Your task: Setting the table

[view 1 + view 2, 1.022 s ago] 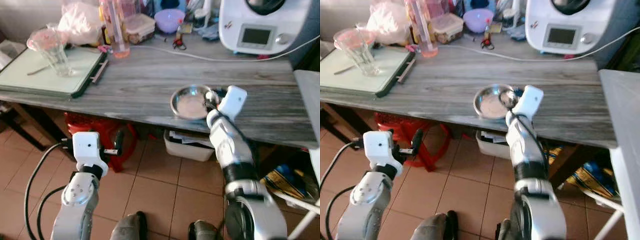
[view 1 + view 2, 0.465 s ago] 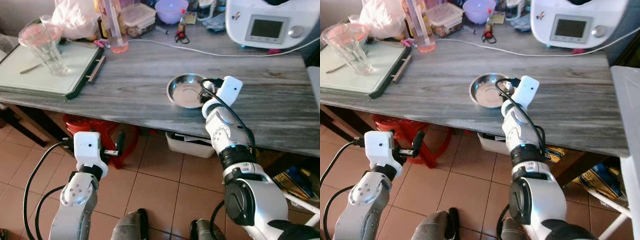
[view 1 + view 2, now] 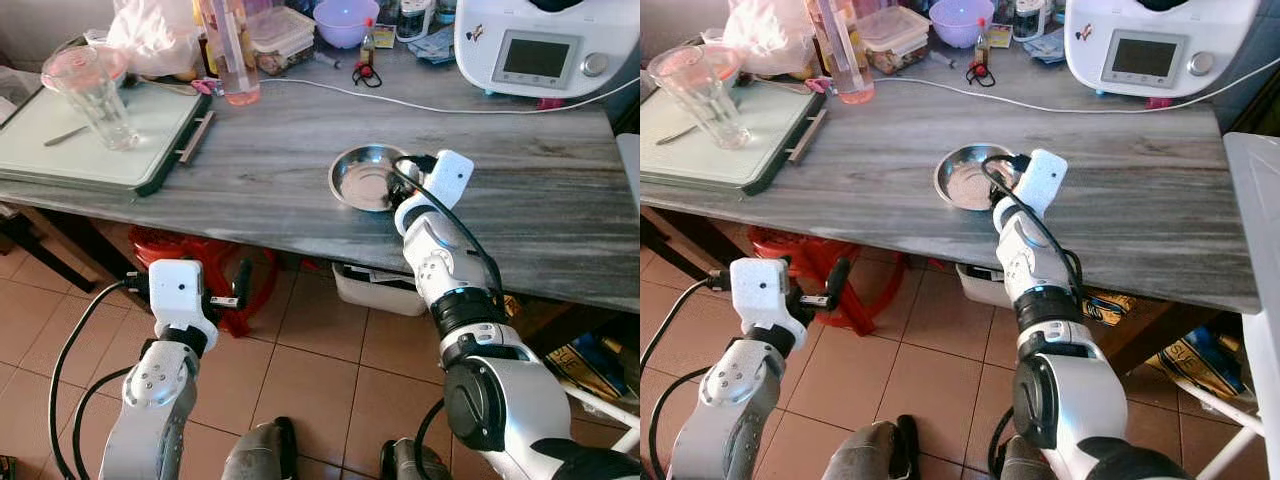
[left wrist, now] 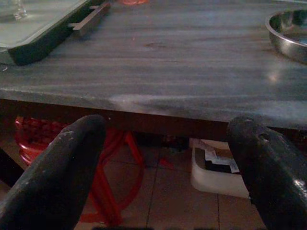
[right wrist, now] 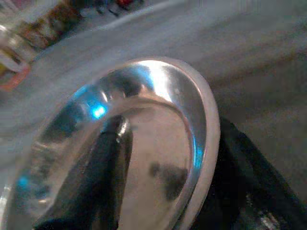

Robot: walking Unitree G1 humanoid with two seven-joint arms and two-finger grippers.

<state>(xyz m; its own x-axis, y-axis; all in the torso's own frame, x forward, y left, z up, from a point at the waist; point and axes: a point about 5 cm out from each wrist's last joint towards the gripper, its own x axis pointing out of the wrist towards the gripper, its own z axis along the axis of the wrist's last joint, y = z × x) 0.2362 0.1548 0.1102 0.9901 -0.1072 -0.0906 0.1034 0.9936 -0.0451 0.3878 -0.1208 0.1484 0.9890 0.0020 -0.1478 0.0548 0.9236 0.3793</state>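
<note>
Right wrist view: right gripper open around bowl rim — one finger inside, one outside. Bowl on table near front edge. Left gripper spread wide, low before table.

The right arm rises from the lower right of the head views to mid-frame, its white wrist tilted toward the upper left and the right gripper open with one black finger to either side of a thin rim. The left arm stands bent in the lower left, forearm upright. Its left gripper points forward toward the table's front edge, fingers spread wide apart.
</note>
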